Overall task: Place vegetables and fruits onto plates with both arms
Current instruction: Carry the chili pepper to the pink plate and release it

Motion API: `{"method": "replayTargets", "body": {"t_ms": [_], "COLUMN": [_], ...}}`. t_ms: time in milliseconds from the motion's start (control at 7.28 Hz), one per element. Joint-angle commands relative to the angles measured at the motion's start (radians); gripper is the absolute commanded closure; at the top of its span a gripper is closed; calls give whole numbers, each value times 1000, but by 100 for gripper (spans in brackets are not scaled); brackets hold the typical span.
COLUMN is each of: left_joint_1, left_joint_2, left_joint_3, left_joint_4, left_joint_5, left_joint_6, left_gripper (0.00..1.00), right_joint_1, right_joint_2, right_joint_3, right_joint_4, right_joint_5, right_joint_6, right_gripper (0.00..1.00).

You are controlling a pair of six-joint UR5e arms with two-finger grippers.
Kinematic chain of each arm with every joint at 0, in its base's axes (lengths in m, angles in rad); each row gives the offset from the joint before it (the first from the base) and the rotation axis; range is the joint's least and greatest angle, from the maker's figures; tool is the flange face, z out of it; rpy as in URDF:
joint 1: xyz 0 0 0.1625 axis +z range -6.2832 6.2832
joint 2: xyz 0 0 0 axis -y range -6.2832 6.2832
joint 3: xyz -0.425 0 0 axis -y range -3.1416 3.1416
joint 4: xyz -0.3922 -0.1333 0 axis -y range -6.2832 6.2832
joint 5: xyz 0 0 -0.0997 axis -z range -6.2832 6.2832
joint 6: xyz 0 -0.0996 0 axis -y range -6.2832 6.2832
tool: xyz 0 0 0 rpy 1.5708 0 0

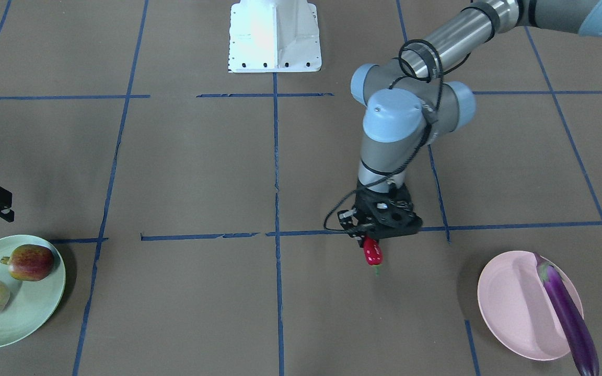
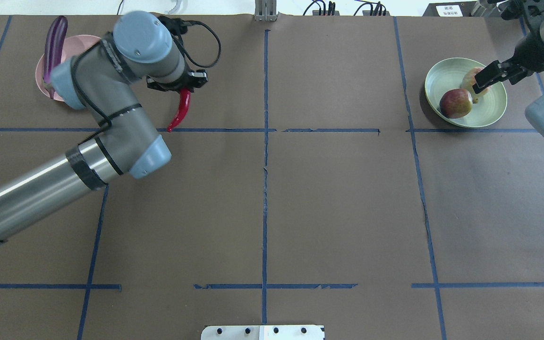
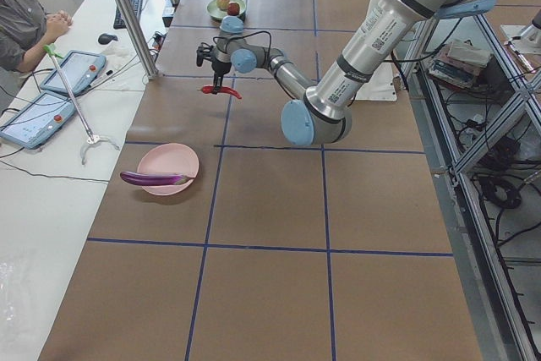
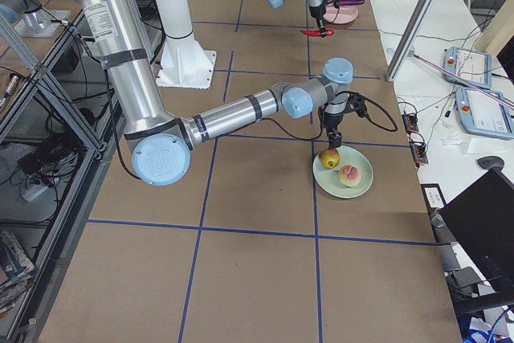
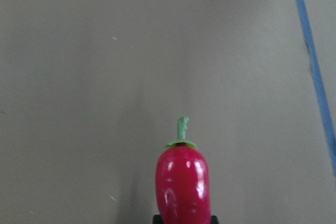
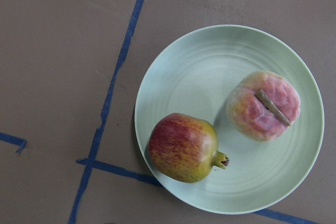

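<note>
My left gripper (image 1: 371,239) is shut on the red chili pepper (image 1: 372,252), holding it above the brown table, apart from the pink plate (image 1: 510,308). In the left wrist view the chili (image 5: 182,182) hangs stem outward over bare table. The purple eggplant (image 1: 567,313) lies across the pink plate, its end past the rim. The green plate (image 6: 199,66) holds the peach (image 6: 262,106) and the red-yellow crowned fruit (image 6: 182,147). My right gripper (image 2: 489,78) hovers over the green plate (image 2: 489,113), open and empty.
The white base block (image 1: 275,36) stands at the table's robot side. Blue tape lines (image 1: 276,156) cross the brown table. In the exterior left view an operator (image 3: 21,27), tablets and a metal pole (image 3: 127,14) are beside the table edge.
</note>
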Motion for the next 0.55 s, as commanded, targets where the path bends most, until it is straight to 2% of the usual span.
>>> {"method": "replayTargets", "body": {"t_ms": [0, 275, 412], "left_joint_1": [-171, -217, -214], "left_joint_2": [28, 8, -35], "left_joint_3": [184, 405, 464], "left_joint_4": [-9, -134, -138], "left_joint_5": [-85, -84, -82], "left_joint_6": [4, 145, 149], "left_gripper": [93, 89, 63], "right_joint_1": [-16, -19, -21], "right_joint_2": [0, 0, 0], "right_joint_3": [-2, -2, 3], "right_joint_4": [2, 2, 2], "right_joint_5": [0, -2, -2], "right_joint_6": [1, 1, 1], "right_gripper": [0, 0, 0]}}
